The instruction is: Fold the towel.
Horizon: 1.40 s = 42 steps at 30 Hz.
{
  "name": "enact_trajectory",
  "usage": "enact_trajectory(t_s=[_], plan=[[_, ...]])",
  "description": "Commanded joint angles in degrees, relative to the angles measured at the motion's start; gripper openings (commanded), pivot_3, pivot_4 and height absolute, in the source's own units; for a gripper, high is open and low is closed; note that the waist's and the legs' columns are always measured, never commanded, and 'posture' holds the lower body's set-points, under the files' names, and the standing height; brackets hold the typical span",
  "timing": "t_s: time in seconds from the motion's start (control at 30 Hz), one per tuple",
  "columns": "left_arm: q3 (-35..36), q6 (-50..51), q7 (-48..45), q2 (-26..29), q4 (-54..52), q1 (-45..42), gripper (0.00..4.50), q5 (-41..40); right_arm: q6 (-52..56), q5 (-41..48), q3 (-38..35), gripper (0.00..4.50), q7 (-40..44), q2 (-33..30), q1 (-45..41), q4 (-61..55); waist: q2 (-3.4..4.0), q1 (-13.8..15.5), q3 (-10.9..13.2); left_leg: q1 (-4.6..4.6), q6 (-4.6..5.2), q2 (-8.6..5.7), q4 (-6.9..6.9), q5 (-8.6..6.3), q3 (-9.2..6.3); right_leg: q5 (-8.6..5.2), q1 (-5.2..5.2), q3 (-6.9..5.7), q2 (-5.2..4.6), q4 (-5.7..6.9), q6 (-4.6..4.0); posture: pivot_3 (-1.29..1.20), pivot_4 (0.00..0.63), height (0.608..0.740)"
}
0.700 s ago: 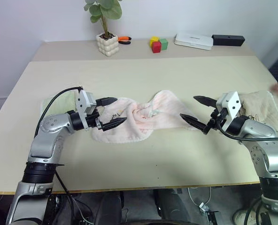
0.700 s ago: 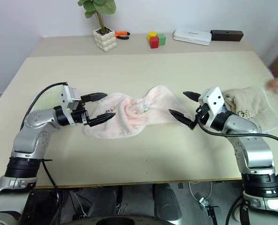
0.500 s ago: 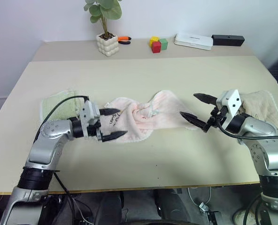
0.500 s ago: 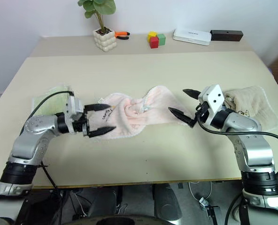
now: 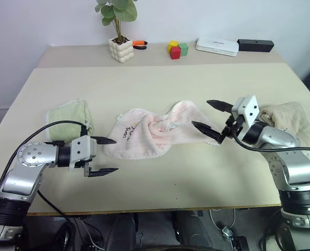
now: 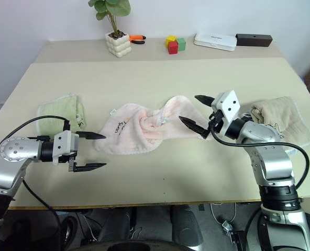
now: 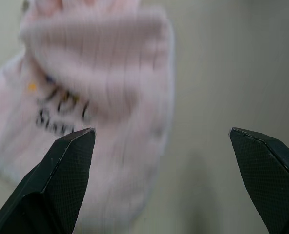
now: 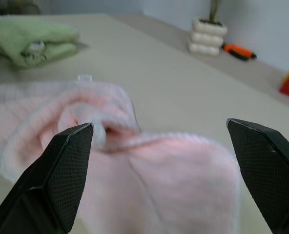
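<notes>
On a beige table (image 5: pixel 160 183) set against a white wall, the pink towel (image 5: pixel 155 133) lies crumpled at centre frame, dark lettering on its left flap too small to read. The left gripper (image 5: pixel 103 156), fingers spread, hovers just off its lower-left edge; the right gripper (image 5: pixel 213 120), fingers equally apart, hangs over its right end. A folded green towel (image 5: pixel 67 113) lies at left, a beige towel (image 5: pixel 295 121) at right. At upper left a white pot (image 5: pixel 119 49) holds a leafy plant (image 5: pixel 114 10).

- I see a beige table (image 5: pixel 160 78).
- Rumpled pink towel (image 5: pixel 155 133) lies mid-table, between a folded green towel (image 5: pixel 68 113) and a beige towel (image 5: pixel 294 117).
- Potted plant (image 5: pixel 118 44), coloured blocks (image 5: pixel 177 49), white box (image 5: pixel 217 46) line the far edge.
</notes>
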Motion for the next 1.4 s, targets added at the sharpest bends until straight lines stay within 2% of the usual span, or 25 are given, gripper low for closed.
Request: enact_trajectory(t_s=[0.03,0.17,0.23,0.27,0.33,0.37,0.57,0.67,0.87,0.97,1.17,1.23,1.3,1.4], plan=[[-0.3,-4.3,0.9,-0.7,3.2,-0.6,4.50,1.9,-0.1,0.3,1.0,4.45,-1.0,1.7,-1.2,-1.7,0.00,0.0,0.0,-0.01,0.00,0.00,0.00,0.00,0.00,0.00,0.00,0.00,0.00,-0.02,0.01,0.00,0.150,0.740],[-1.7,-6.4,5.3,-3.2,7.9,-2.9,4.50,5.7,-0.8,0.8,0.6,4.45,-1.0,2.1,-0.4,-2.1,-0.01,0.0,0.0,0.00,0.00,0.01,-0.01,0.00,0.00,0.08,-0.02,-0.01,0.02,0.03,0.14,0.00,0.150,0.740],[-3.2,-3.9,4.7,-4.3,8.8,-3.0,4.50,5.6,-1.2,1.0,0.4,4.45,-0.8,2.2,-0.3,-1.8,0.00,-0.1,0.0,0.01,0.00,0.01,0.01,0.00,0.00,0.09,0.00,-0.01,0.01,0.03,0.15,0.00,0.150,0.740],[-4.3,-2.3,4.2,-4.9,9.4,-3.2,4.25,5.7,-1.4,1.1,0.2,4.49,-0.7,2.2,-0.1,-1.7,0.04,-0.1,0.0,0.02,0.00,0.01,0.01,0.00,0.01,0.09,0.01,0.00,0.01,0.03,0.15,0.00,0.150,0.740],[-5.3,-0.8,4.4,-6.3,11.0,-4.1,3.65,5.8,-1.6,0.8,0.7,4.50,-1.0,2.7,-0.3,-1.6,0.17,0.0,-0.1,0.05,0.00,0.00,0.00,0.00,0.01,0.08,0.04,0.00,0.01,0.04,0.15,0.00,0.150,0.740],[-6.2,-0.5,4.0,-6.7,11.0,-4.1,3.22,6.1,-1.9,0.5,0.9,4.50,-1.4,3.0,-0.3,-1.5,0.16,0.1,-0.1,0.09,0.00,0.00,0.00,0.00,0.01,0.09,0.08,0.00,0.00,0.04,0.16,0.00,0.150,0.740],[-7.1,2.7,3.1,-7.6,9.6,-4.8,0.11,5.2,-2.0,0.3,0.0,4.50,-1.6,2.3,1.1,-2.6,0.18,0.3,-0.1,0.18,0.00,-0.01,0.05,0.00,0.00,0.08,0.21,0.00,0.00,0.05,0.15,0.00,0.150,0.740],[-6.2,3.2,3.0,-7.1,9.6,-5.3,0.02,4.5,-2.7,-0.5,-0.6,4.50,-1.0,0.4,2.7,-2.7,0.18,0.3,-0.1,0.18,0.00,-0.01,0.05,0.00,0.00,0.08,0.21,0.00,0.00,0.05,0.15,0.00,0.150,0.740],[1.0,9.7,6.1,-8.5,5.8,-8.7,0.02,-4.0,-5.4,-2.1,-3.3,4.50,5.3,-9.0,11.3,-4.3,0.02,0.2,0.0,0.11,0.00,0.00,0.04,0.00,-0.03,0.07,0.16,-0.02,0.00,0.03,0.18,0.00,0.150,0.740],[3.5,12.3,8.4,-9.5,4.2,-10.7,0.02,-6.6,-9.5,-7.8,-2.7,4.50,7.3,-14.1,16.2,-1.8,0.02,0.0,0.0,0.12,0.00,0.00,0.03,0.00,-0.03,0.07,0.14,-0.02,0.01,0.05,0.18,0.00,0.150,0.740],[3.8,12.8,10.6,-10.8,2.9,-11.3,0.02,-6.6,-9.4,-10.2,-0.5,4.50,6.3,-13.6,14.9,3.5,-0.01,-0.5,0.0,0.18,0.00,0.00,0.02,0.00,-0.01,0.07,0.15,0.01,0.04,0.06,0.18,0.00,0.150,0.740],[3.8,13.1,10.6,-10.9,2.6,-11.0,0.00,-6.7,-9.9,-11.6,1.1,3.95,5.4,-12.3,12.3,6.3,-0.02,-0.5,0.0,0.17,0.00,0.01,0.02,0.00,-0.01,0.07,0.13,0.01,0.05,0.06,0.18,0.00,0.150,0.740],[3.9,13.3,10.8,-10.9,2.1,-10.9,0.00,-6.9,-10.6,-12.7,2.4,3.20,5.2,-11.2,10.5,8.2,-0.02,-0.3,0.0,0.15,0.00,0.01,0.04,0.00,-0.01,0.07,0.13,0.02,0.05,0.06,0.18,0.00,0.150,0.740],[4.1,13.8,10.9,-10.7,1.3,-10.6,0.00,-7.3,-12.4,-15.2,4.7,1.66,4.3,-9.7,8.6,10.9,-0.05,0.0,0.0,0.12,0.00,0.00,0.02,0.00,-0.02,0.07,0.12,0.00,0.03,0.05,0.18,0.00,0.150,0.740]])
